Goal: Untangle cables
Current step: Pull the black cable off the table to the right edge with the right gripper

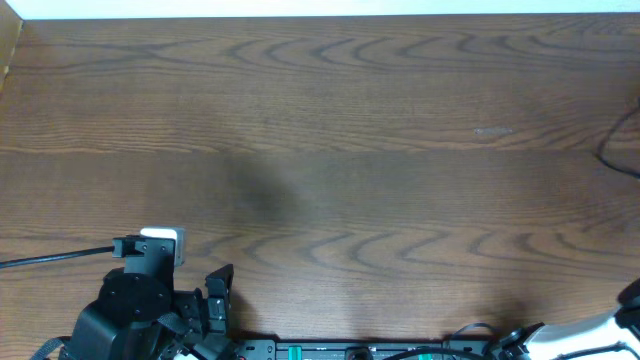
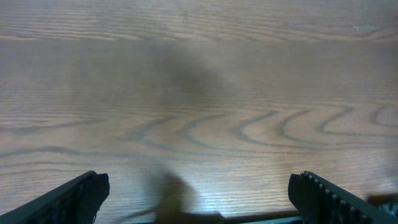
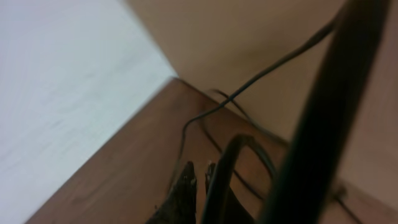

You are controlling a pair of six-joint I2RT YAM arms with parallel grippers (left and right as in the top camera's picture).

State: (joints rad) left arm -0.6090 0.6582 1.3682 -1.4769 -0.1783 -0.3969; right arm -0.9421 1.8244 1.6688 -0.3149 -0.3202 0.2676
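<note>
A thin black cable (image 1: 613, 150) shows only as a short loop at the table's right edge in the overhead view. In the right wrist view thin black cable strands (image 3: 214, 112) run across the wood past a wall corner. My right gripper (image 3: 199, 171) points at them with its fingertips nearly together; nothing shows between them. My left gripper (image 1: 218, 295) sits at the bottom left, far from the cable. It is open and empty over bare wood in the left wrist view (image 2: 199, 186). The white cable is out of view.
A thick black robot cable (image 1: 50, 258) runs in from the left edge to the left arm. Another thick dark cable (image 3: 311, 124) crosses the foreground of the right wrist view. The right arm (image 1: 600, 330) sits at the bottom right corner.
</note>
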